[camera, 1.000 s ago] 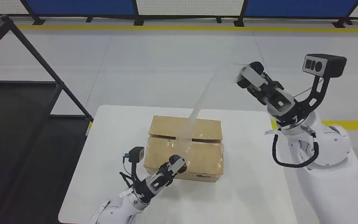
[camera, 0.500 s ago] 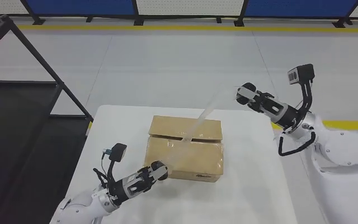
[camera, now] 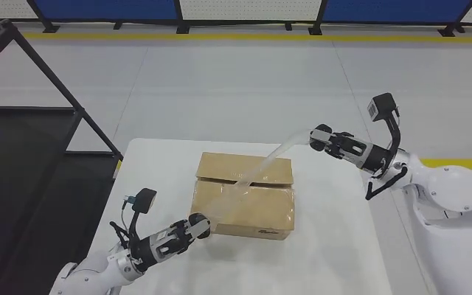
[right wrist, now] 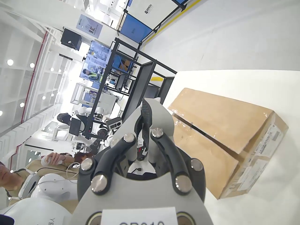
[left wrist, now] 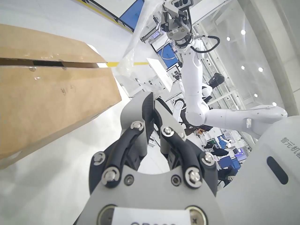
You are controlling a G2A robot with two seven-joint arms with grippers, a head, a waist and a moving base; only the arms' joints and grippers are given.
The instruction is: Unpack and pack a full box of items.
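Brown cardboard box (camera: 243,199), rectangular, flaps down, sits mid-way across the white desk (camera: 147,169), its long axis running side to side in front of me.

Right end effector (camera: 316,136): raised off the desk beyond the box's right end, fingers pinched closed on one end of a clear plastic strip (camera: 274,156). The strip slants down from there over the box top, across the centre seam (right wrist: 199,129), to the left end effector's fingers.

Left end effector (camera: 199,223): low, just beside the box's near left corner, fingers pinched closed on the strip's other end. I cannot tell whether it touches the cardboard.

Key relation: the strip's other end, held in my left end effector, lies down and to the left of my right end effector, and the strip's line crosses the seam at an angle. Judgement: the strip is already free of the box, and the left arm, the nearer one, is holding its lower end.

View notes: the left wrist view shows the strip rising to the right fingers and a dark gap along the seam. The right wrist view shows the seam, glossy patches beside it and a label on the box end, but I cannot make out the strip between its fingers. The top view gives the strip's full run.
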